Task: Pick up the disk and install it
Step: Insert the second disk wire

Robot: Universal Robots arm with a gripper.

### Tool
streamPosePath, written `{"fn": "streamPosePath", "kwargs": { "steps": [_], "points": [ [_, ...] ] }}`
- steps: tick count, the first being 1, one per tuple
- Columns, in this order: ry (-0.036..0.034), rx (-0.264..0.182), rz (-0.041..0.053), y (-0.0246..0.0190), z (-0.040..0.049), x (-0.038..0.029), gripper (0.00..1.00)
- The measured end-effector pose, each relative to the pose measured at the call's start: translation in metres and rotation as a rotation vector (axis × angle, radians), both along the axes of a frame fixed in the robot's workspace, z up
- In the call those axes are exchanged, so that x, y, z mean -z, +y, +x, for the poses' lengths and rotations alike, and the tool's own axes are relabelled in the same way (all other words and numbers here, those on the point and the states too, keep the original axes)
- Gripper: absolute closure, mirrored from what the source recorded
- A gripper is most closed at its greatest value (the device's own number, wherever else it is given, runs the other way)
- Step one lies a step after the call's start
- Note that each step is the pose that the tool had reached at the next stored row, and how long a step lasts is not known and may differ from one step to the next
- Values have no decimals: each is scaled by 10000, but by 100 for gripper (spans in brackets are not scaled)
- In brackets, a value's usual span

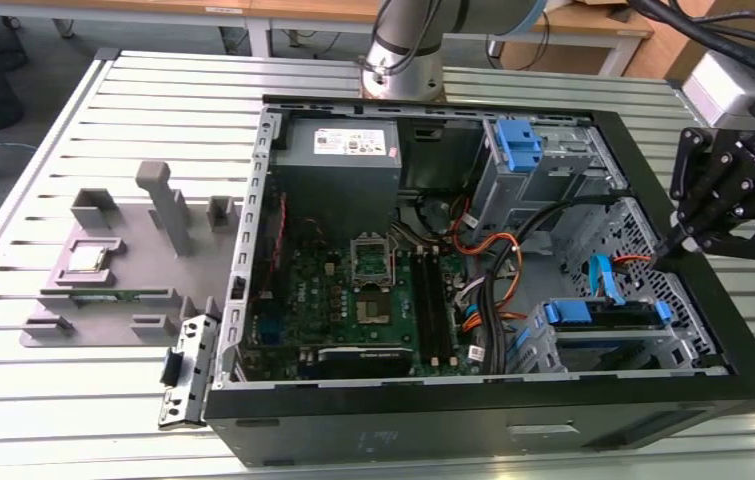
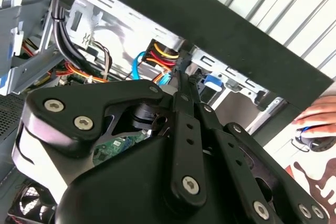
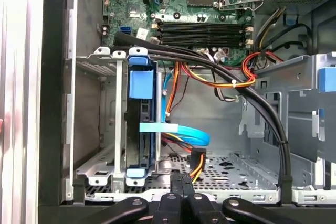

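In the exterior view the gripper hangs over the rim of the open computer case, near the disk, which sits in its blue frame in the drive cage. In the second wrist view the fingers are pressed together, holding nothing. In the first wrist view the disk stands edge-on with a flat blue cable just beside it. I judge any seating push should land squarely on the frame, clear of that cable.
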State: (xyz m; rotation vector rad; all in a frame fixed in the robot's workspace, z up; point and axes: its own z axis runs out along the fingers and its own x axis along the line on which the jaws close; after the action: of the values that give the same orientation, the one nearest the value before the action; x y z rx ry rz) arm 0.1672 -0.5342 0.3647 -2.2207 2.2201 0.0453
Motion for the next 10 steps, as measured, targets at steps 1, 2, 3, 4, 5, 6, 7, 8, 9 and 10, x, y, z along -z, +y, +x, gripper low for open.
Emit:
{"fn": "streamPosePath", "kwargs": {
  "steps": [1, 2, 3, 4, 5, 6, 7, 8, 9, 10],
  "points": [
    [0, 2, 0, 7, -5, 4, 90],
    [0, 3, 1, 12, -7, 7, 90],
    [0, 2, 3, 13, -7, 9, 90],
    [0, 2, 1, 13, -7, 8, 90],
    [0, 2, 1, 13, -7, 8, 90],
    [0, 3, 1, 12, -8, 8, 90],
    [0, 3, 0, 13, -8, 8, 90],
    [0, 3, 1, 13, -8, 9, 90],
    [0, 3, 1, 13, -8, 9, 89],
    [0, 3, 2, 13, -8, 9, 89]
  ]
}}
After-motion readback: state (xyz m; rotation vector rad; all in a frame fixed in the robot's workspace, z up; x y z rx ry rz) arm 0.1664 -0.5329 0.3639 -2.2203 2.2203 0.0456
